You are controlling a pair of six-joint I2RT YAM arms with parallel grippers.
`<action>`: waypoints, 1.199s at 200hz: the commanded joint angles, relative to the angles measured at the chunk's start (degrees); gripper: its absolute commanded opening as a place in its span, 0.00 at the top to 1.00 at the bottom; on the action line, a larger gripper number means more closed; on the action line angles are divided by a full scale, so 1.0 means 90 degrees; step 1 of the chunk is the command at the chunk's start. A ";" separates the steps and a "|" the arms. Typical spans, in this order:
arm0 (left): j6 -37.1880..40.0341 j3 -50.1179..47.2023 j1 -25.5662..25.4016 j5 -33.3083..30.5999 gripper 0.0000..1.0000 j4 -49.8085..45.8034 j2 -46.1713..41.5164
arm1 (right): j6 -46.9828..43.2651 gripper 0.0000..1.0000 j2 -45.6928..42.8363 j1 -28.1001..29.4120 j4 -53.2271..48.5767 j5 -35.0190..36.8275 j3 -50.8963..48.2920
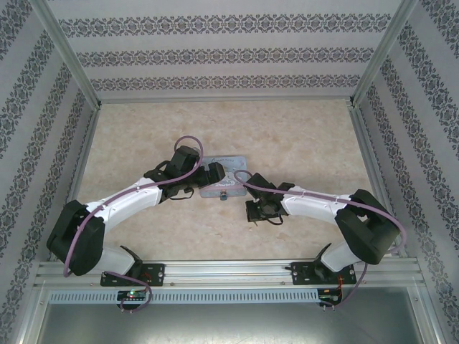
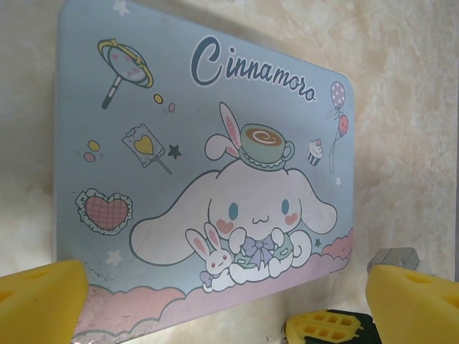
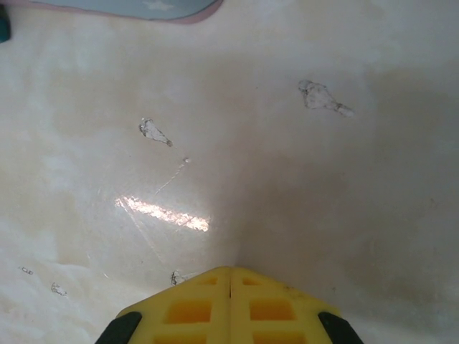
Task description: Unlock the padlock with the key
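From overhead, my left gripper (image 1: 213,174) sits over the left part of the tin (image 1: 233,172) and hides much of it. The padlock (image 1: 224,194) is a tiny bluish speck at the middle of the tin's near edge. It seems to touch the edge, and its shackle is too small for me to make out.

In the left wrist view the left fingers (image 2: 39,301) stand wide apart, cut off at the two bottom corners, with nothing gripped between them. Below them I see only the tin's printed lid, so whatever is in the tin is hidden from me. A small grey metal block (image 2: 393,258) peeks out just above the right-hand finger, beside the tin's lower right corner. It is half hidden and I cannot say what it is. A yellow gridded piece (image 2: 326,326) with black beside it is cut off by the bottom edge.

The right gripper (image 3: 229,276) is over bare counter (image 3: 323,179), its fingers pressed together tip to tip. The key is too thin for me to tell whether it is pinched there. A corner of the tin crosses the top edge of that view, well apart from the fingertips. A dark scrap (image 3: 3,29) at the left border is too cropped to name. The counter carries a few scuffs (image 3: 323,97) and a streak of glare (image 3: 165,213).
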 commanded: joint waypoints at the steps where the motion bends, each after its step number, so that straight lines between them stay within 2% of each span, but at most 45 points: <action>1: -0.0057 0.0156 -0.0103 0.0043 0.00 0.0148 0.0075 | 0.0084 0.99 -0.0161 0.0053 -0.0232 0.0243 -0.0052; 16: -0.0067 0.0155 -0.0107 0.0052 0.00 0.0163 0.0071 | 0.0117 0.68 -0.0287 0.0055 -0.0266 0.0271 -0.0058; 23: -0.0058 0.0160 -0.0113 0.0057 0.00 0.0147 0.0068 | 0.0156 0.57 -0.0365 0.0060 -0.0276 0.0286 -0.0067; 35: -0.0058 0.0150 -0.0111 0.0043 0.00 0.0147 0.0066 | 0.0237 0.46 -0.0538 0.0064 -0.0302 0.0307 -0.0081; 45: -0.0057 0.0143 -0.0111 0.0044 0.00 0.0149 0.0064 | 0.0328 0.41 -0.0697 0.0098 -0.0355 0.0354 -0.0086; 70: -0.0067 0.0123 -0.0111 0.0066 0.00 0.0183 0.0057 | 0.0743 0.37 -0.1083 0.0243 -0.0586 0.0585 -0.0091; 108: -0.0079 0.0190 -0.0111 0.0005 0.00 0.0076 0.0046 | 0.2410 0.36 -0.1419 0.0734 -0.0708 0.0938 -0.0344; 134: -0.0051 0.0220 -0.0111 -0.0062 0.00 0.0041 0.0063 | 0.3210 0.36 -0.1319 0.0970 -0.1046 0.1245 -0.0220; 240: 0.0301 0.0228 0.0013 -0.0201 0.01 -0.0041 -0.0061 | 0.4158 0.46 0.0052 0.1286 -0.1682 0.1350 0.0796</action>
